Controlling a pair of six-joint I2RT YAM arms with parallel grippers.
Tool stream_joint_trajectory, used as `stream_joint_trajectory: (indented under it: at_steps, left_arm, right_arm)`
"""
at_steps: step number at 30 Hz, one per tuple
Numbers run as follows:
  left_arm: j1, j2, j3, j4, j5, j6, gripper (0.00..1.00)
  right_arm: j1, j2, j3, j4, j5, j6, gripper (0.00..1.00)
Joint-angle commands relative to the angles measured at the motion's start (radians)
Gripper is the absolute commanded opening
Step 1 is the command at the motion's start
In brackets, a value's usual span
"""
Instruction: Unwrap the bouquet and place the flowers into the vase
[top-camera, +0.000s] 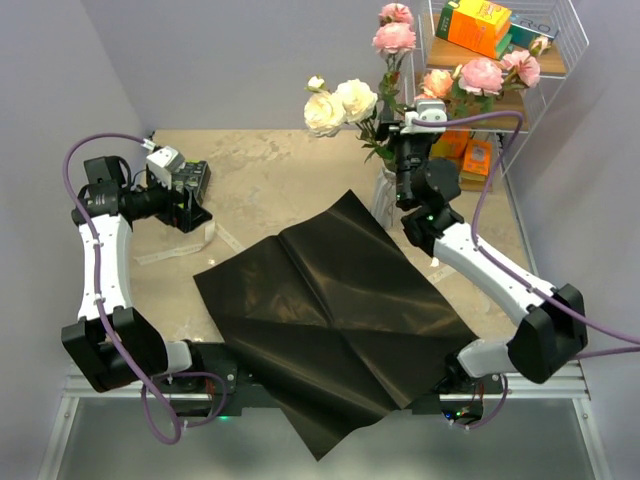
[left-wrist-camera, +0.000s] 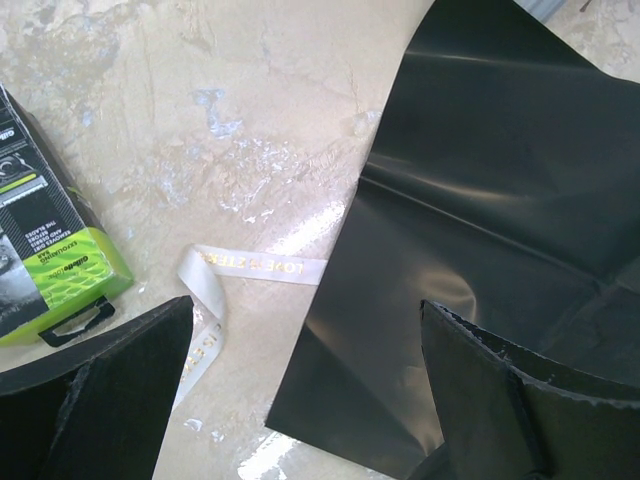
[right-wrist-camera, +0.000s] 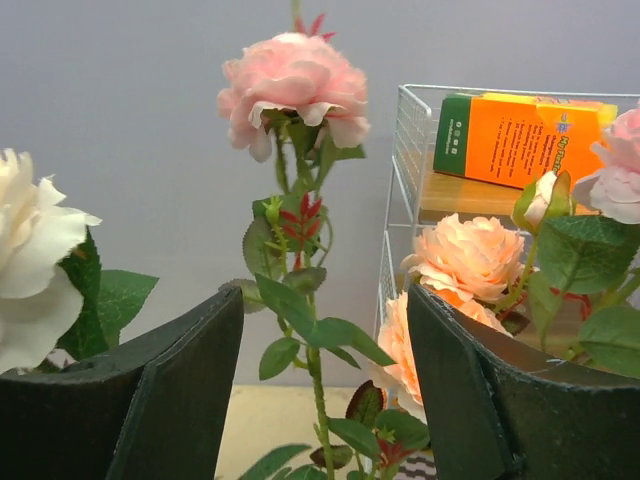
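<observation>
Between spread right fingers (right-wrist-camera: 180, 400) — rose stem (right-wrist-camera: 316, 385), clear both sides.

Lying flat: 1 black paper sheet (top-camera: 330, 320) at 6 o'clock, 1 ribbon (left-wrist-camera: 260, 265) at 9 o'clock. Standing at 1 o'clock: 7 open roses (top-camera: 356, 98), 1 vase (top-camera: 383, 195), 1 wire shelf (top-camera: 570, 30).

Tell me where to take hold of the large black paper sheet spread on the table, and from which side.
Take the large black paper sheet by its near corner, which juts past the table's near edge. Elsewhere it lies flat, leaving no room for a finger underneath. Come in level from the near side, one finger above, one below, though reach there may be tight.
</observation>
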Motion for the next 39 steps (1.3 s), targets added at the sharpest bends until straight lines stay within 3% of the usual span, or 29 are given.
stream_joint_trajectory:
  at_steps: [1,6,13,16,23,31,39]
  left_arm:
    - [0.008,-0.029,0.001,0.017,0.021,-0.014,0.99]
    - [0.008,-0.044,-0.001,0.014,0.023,-0.026,0.99]
    - [0.008,-0.079,0.001,-0.004,0.020,-0.043,0.99]
    - [0.008,-0.093,-0.005,-0.014,0.011,-0.049,0.99]
    - [0.008,-0.136,-0.045,-0.020,-0.043,-0.048,0.99]
    - [0.008,-0.221,-0.117,-0.017,-0.100,-0.029,0.99]
    - [0.008,-0.237,-0.163,0.008,-0.092,-0.019,0.99]
  right_arm:
    - [0.000,-0.105,0.024,-0.183,-0.037,0.088,0.71]
    - [0.008,-0.203,0.040,-0.317,-0.111,0.144,0.72]
    - [0.022,-0.318,0.144,-0.735,-0.257,0.275,0.81]
    - [0.022,-0.363,0.150,-0.850,-0.258,0.337,0.99]
    - [0.023,-0.377,0.089,-1.124,-0.212,0.469,0.99]
    - [0.022,-0.464,-0.039,-1.110,-0.258,0.616,0.99]
    - [0.022,-0.470,-0.094,-1.133,-0.251,0.656,0.99]
